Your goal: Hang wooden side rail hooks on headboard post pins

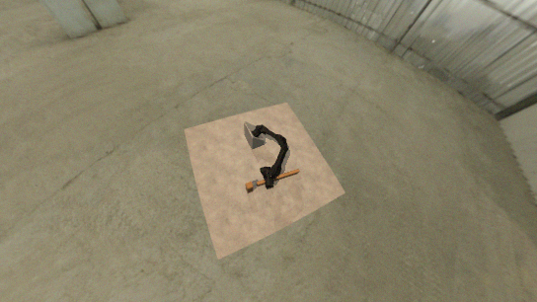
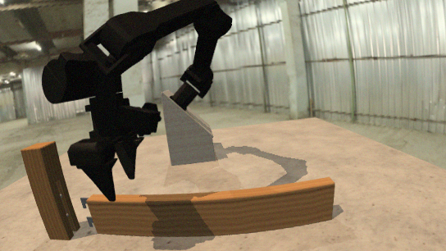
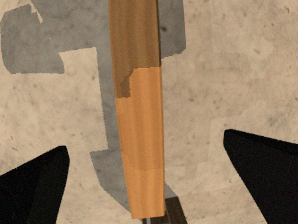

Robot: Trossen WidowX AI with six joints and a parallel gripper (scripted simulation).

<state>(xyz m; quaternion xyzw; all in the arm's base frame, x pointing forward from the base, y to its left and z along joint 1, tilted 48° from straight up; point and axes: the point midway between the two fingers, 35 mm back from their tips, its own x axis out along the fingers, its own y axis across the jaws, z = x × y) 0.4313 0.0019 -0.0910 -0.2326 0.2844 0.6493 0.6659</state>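
The wooden side rail [image 1: 291, 173] [image 2: 266, 207] [image 3: 145, 120] stands on its long edge on the table. Two steel hooks, an upper one [image 2: 84, 202] and a lower one [image 2: 90, 221], stick out from its near-post end. They point at the headboard post [image 1: 250, 187] [image 2: 45, 189] [image 3: 176, 211] with a small gap between. Two pins, upper [image 2: 61, 195] and lower [image 2: 67, 214], show in the post's slot. My gripper [image 2: 122, 189] [image 3: 147, 147] is open and empty, pointing down over the hook end of the rail. In the wrist view its fingers are wide apart, one on each side of the rail.
The grey wedge-shaped arm base [image 2: 190, 143] stands on the table [image 1: 222, 217] [image 2: 389, 197] behind the rail. The post stands just beyond the rail's hook end, close to the gripper. The arm's shadow falls across the rail.
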